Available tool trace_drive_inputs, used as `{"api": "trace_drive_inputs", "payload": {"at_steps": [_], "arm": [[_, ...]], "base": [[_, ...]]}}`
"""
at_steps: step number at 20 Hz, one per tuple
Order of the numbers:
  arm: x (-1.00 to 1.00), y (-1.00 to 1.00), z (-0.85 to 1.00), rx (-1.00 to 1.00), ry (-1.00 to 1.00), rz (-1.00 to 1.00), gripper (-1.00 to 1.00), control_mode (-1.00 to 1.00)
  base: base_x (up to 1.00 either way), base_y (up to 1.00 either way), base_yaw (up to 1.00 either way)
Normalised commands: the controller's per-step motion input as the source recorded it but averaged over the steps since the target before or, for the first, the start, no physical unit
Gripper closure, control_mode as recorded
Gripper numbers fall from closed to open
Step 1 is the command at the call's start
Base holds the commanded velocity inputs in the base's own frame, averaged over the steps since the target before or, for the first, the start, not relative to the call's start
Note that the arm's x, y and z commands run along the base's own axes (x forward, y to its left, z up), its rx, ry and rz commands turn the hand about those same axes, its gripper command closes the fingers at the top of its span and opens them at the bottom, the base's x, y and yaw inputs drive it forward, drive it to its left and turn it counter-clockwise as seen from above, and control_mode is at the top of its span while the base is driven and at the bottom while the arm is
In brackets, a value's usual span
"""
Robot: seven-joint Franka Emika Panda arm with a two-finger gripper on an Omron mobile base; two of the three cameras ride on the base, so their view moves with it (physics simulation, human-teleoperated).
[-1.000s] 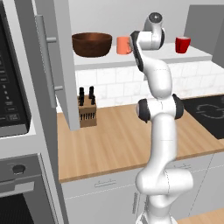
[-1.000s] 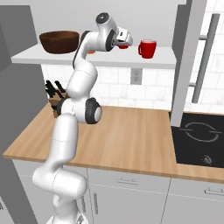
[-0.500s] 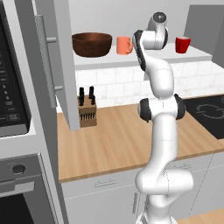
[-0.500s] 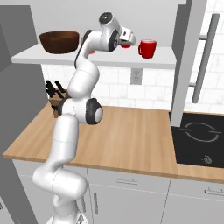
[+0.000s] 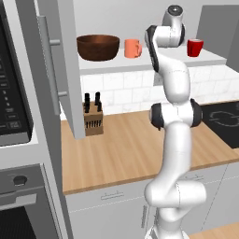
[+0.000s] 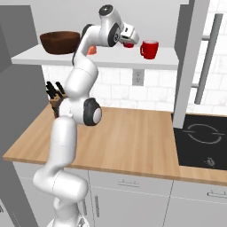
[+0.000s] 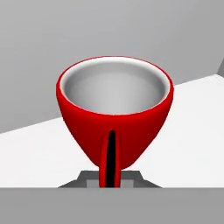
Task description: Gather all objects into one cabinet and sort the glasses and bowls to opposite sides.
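Now the gripper, pinching a red cup by its handle, has lifted slightly above the shelf.

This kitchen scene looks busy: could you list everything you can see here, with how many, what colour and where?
Bowl: one, dark brown, left end of the cupboard shelf.
Mug: one, salmon-orange, on the shelf right of the bowl.
Red cups: two; one stands free at the right of the shelf, one sits in the gripper, white inside.
Shelf: one, pale grey-white.
Cupboard door: grey, swung open, long bar handle.
Knife block: one, wooden, on the counter.
Counter: light wood.
Hob: black, at the right.
Oven: grey, at the left.
Gripper: shut on the cup's handle.
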Motion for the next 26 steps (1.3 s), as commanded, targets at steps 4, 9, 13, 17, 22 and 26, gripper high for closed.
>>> {"api": "trace_drive_inputs", "payload": {"at_steps": [4,9,13,17,22,26], "arm": [[-0.58,0.0,-0.44,-0.01,0.0,-0.07,1.0,-1.0],[-0.23,0.0,-0.54,-0.01,-0.02,-0.03,1.0,-1.0],[-0.01,0.0,-0.05,0.0,-0.01,-0.01,1.0,-1.0],[0.0,-0.03,-0.12,0.0,-0.01,-0.02,1.0,-1.0],[0.0,-0.1,0.0,0.0,0.0,-0.04,1.0,-1.0],[0.0,-0.28,0.01,0.0,0.0,-0.07,1.0,-1.0]], "base": [[0.0,0.0,0.0],[0.0,0.0,0.0],[0.0,0.0,0.0],[0.0,0.0,0.0],[0.0,0.0,0.0],[0.0,0.0,0.0]]}}
